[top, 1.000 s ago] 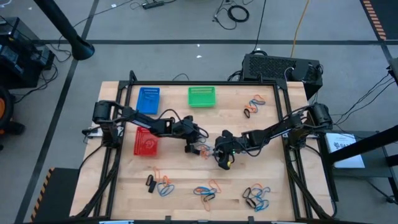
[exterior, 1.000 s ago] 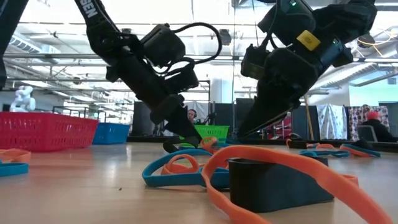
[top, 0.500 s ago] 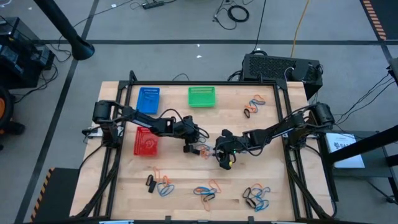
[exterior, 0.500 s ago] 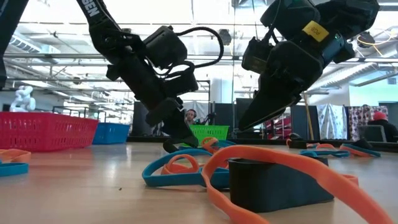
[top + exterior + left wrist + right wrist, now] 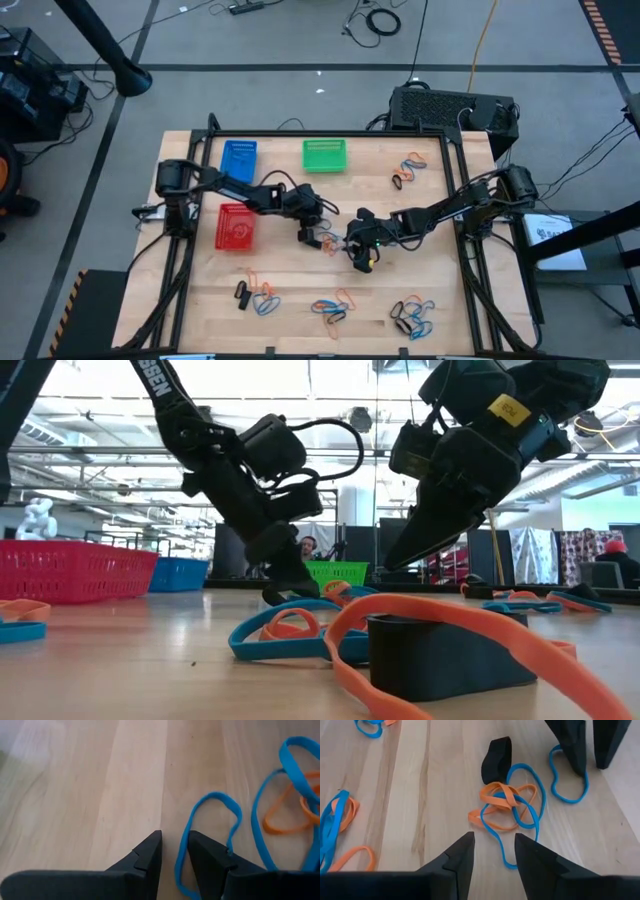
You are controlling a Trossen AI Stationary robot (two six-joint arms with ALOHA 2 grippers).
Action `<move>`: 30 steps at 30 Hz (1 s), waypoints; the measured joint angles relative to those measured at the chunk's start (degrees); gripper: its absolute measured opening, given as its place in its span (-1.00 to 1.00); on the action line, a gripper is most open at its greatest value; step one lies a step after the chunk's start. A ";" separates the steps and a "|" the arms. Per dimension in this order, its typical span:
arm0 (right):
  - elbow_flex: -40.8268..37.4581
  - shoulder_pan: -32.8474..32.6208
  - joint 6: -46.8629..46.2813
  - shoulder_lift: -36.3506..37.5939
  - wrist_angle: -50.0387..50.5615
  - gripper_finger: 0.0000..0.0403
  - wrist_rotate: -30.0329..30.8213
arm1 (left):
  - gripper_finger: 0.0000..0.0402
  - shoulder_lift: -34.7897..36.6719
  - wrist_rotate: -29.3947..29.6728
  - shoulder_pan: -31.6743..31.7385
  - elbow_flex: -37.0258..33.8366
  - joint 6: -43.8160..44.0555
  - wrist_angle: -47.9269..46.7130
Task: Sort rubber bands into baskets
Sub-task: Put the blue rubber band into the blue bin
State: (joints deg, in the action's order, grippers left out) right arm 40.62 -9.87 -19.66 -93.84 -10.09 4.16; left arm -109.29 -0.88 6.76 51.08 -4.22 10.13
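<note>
Left gripper (image 5: 311, 238) and right gripper (image 5: 351, 246) both parted, mid-table.

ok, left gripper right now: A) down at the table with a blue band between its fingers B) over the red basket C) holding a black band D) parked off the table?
A: in the left wrist view the left gripper is at the wood with a blue rubber band running between its open fingers, not yet pinched.

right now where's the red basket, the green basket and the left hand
red basket (image 5: 235, 228), high view, middle of its mesh floor
green basket (image 5: 325, 155), high view, middle of its floor
left hand (image 5: 175, 851), left wrist view, midway between its fingertips
</note>
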 joint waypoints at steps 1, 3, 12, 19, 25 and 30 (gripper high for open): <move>0.00 0.00 -0.03 0.00 0.11 -0.33 0.00 | -0.49 -0.21 -0.26 0.12 0.53 0.65 -0.23; 0.00 0.00 -0.04 0.00 0.44 -0.33 0.00 | -0.55 -0.39 -0.79 0.24 1.14 0.86 -0.53; 0.00 0.00 -0.26 0.00 1.87 -0.33 0.00 | -0.98 0.09 0.41 -0.16 7.22 -0.10 -11.85; 0.04 -0.02 -4.71 0.02 6.15 -0.33 -0.10 | -0.98 8.24 7.39 -1.43 10.38 -2.66 -23.21; 0.02 -0.02 -9.57 0.02 12.05 -0.33 0.11 | -0.99 19.23 20.50 -1.10 10.62 -1.59 -40.28; 0.02 -0.04 -11.19 0.02 12.77 -0.33 0.17 | -0.99 26.47 33.51 1.45 10.44 6.11 -58.13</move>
State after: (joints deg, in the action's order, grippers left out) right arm 40.64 -9.91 -30.85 -93.82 2.68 4.33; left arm -82.82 32.63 8.22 61.52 1.89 -48.00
